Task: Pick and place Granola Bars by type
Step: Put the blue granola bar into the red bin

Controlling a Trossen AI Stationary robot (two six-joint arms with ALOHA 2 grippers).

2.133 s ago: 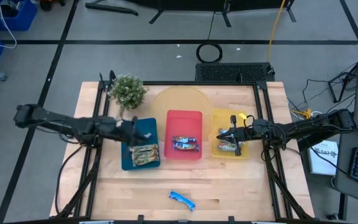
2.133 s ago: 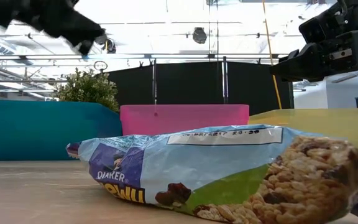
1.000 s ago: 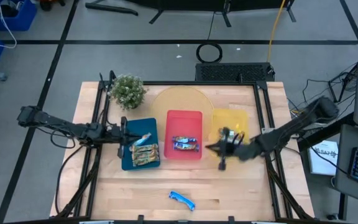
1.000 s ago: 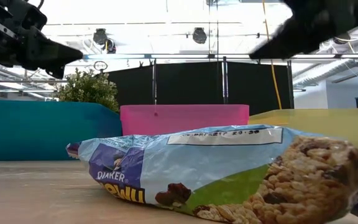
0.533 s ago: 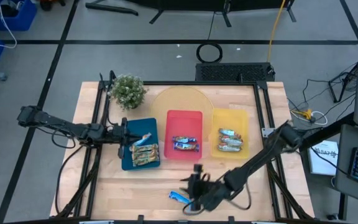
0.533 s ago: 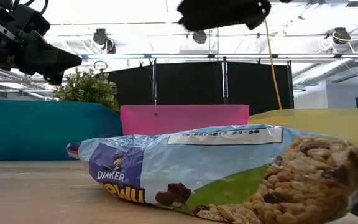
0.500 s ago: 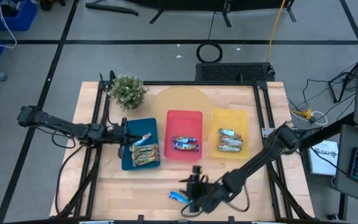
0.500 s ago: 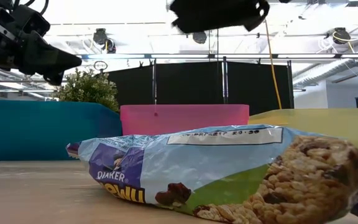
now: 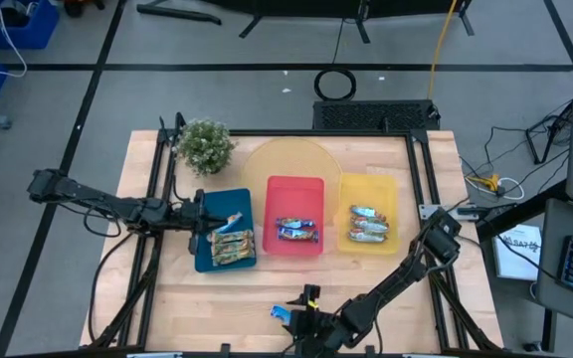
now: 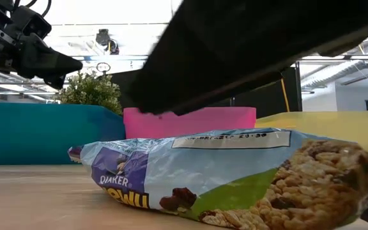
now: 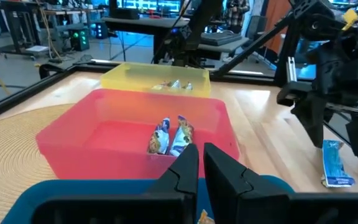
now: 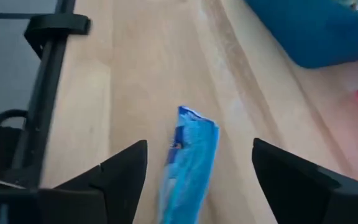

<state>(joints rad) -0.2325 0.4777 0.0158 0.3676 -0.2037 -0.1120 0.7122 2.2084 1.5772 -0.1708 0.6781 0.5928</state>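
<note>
One bright blue bar (image 9: 283, 314) is left loose on the bare wood at the table's (image 9: 386, 288) near edge, w/ the right gripper (image 12: 194, 167) above it, fingers spread wide, nothing held, bar lying between them in the wrist view. To do this pick well, I'd judge: keep centred over the bar's mid, line fingers across its narrow width, come down till tips nearly touch wood, then close gently, since the wrapper looks slippery & thin. Farther back sit three trays: blue tray (image 9: 207, 261) w/ tan-gold bars (image 9: 231, 246), red tray (image 9: 295, 199) w/ two bars (image 9: 296, 232), yellow tray (image 9: 371, 187) w/ bars (image 9: 368, 226). Left gripper (image 9: 203, 213) waits over the blue tray's rim, fingers nearly together, holding nothing. Plant (image 9: 205, 145) at the far corner.
</note>
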